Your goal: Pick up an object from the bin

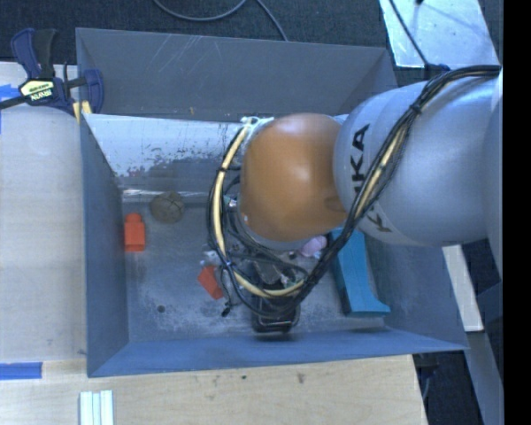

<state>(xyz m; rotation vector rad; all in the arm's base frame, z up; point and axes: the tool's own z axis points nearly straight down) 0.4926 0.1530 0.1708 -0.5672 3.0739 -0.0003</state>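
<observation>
A: Which thing is it after?

B: Hard to say for sure. The gripper (273,315) sits low at the bottom centre of the frame, close to the near wall of the bin (102,264). The nearest thing is a small red piece (211,281) just to its left, beside it rather than under it. Whether the gripper is released or clenched I cannot tell, because the orange wrist cover (288,180) hides it.

A: What could go wrong?

B: I'd judge that closing there may catch nothing, or nudge the red piece away. So near the wall, it could also scrape metal.

A: And the count?

B: One red piece. One pale pink thing (311,247), half hidden under the cover. One blue block (363,282) to the right. One orange block (134,233) and one grey-brown lump (167,206), well apart at left centre.
</observation>
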